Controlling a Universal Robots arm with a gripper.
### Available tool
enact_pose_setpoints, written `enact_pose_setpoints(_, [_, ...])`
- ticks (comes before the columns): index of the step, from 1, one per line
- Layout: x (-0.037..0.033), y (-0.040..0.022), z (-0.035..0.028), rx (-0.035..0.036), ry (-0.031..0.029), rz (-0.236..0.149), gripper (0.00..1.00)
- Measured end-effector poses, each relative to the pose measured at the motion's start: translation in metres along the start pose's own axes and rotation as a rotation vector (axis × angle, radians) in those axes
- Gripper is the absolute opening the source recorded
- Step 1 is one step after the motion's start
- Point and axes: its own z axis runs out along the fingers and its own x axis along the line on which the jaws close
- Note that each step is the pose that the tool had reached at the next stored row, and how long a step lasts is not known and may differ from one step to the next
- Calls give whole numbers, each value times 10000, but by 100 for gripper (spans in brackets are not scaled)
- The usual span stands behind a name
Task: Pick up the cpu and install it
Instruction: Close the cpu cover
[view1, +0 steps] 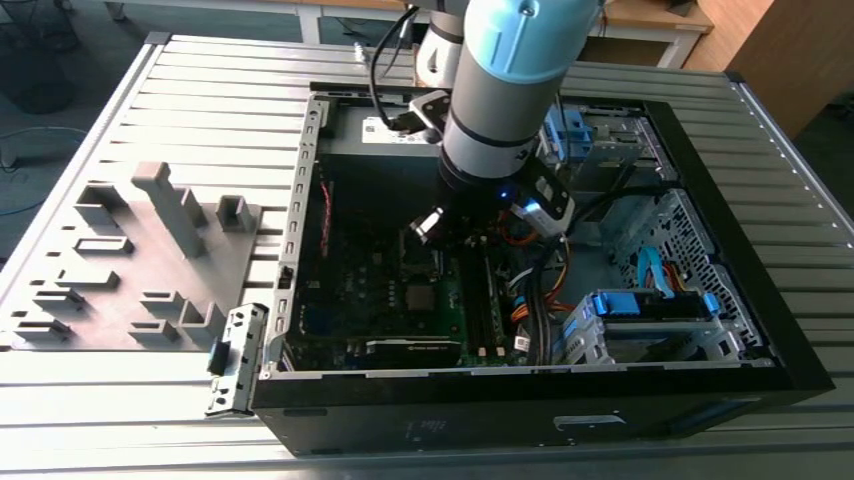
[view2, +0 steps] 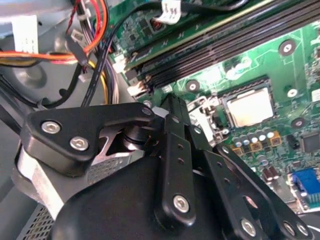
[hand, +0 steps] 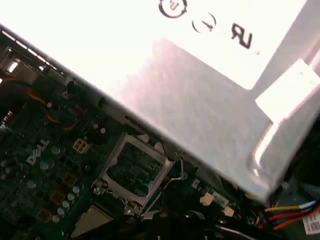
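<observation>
The cpu (view2: 248, 107) is a small square chip with a dull silver face. In the second wrist view it lies flat inside the socket on the green motherboard (view2: 280, 65). In the exterior view the cpu (view1: 423, 296) is a small grey square in the middle of the board. The metal-framed socket bracket (hand: 132, 167) stands swung up beside it. My gripper (view2: 170, 107) hangs over the board a short way from the socket and is apart from the chip. In the exterior view my gripper (view1: 435, 228) sits inside the open computer case (view1: 747, 330), just behind the socket.
A grey power-supply box (hand: 200, 100) looms close to the wrist. Orange, yellow and black cables (view2: 92, 45) run beside the memory slots (view2: 220, 42). A blue drive cage (view1: 641, 305) fills the case's right side in the exterior view. A grey fixture block (view1: 134, 260) lies on the slatted table.
</observation>
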Motion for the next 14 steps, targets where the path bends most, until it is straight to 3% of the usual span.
enact_pose_setpoints(14, [0, 16, 58, 1, 0, 0, 11])
